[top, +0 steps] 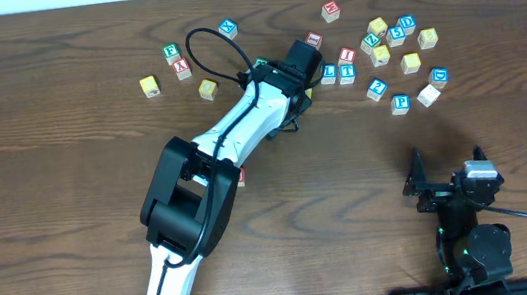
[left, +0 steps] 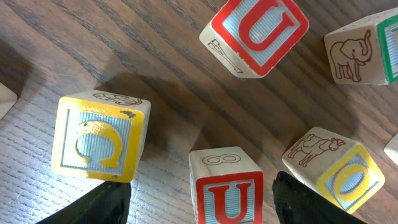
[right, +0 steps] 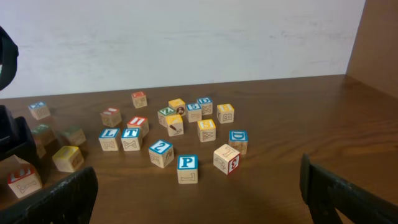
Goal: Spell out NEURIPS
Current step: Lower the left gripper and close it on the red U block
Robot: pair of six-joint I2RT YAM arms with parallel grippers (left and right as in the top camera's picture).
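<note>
The left gripper (left: 203, 198) stands spread astride the red U cube (left: 229, 190), which sits on the counter (left: 155, 106) between its fingers, apparently lined up for pinching. The right gripper (right: 199, 196) rests wide open, empty.

Overhead, you look straight down on the whole table (top: 42, 144). Your left wrist camera sits close above a red U cube (left: 229, 193) between its fingers (left: 106, 202). Your right wrist camera looks low, beyond its fingers (right: 56, 199), at the blue P cube (right: 187, 163) overhead also shows.

Lab-like test bench: wood-grain table (top: 48, 194), bare white wall (right: 186, 37), robot arm (top: 232, 136).
</note>
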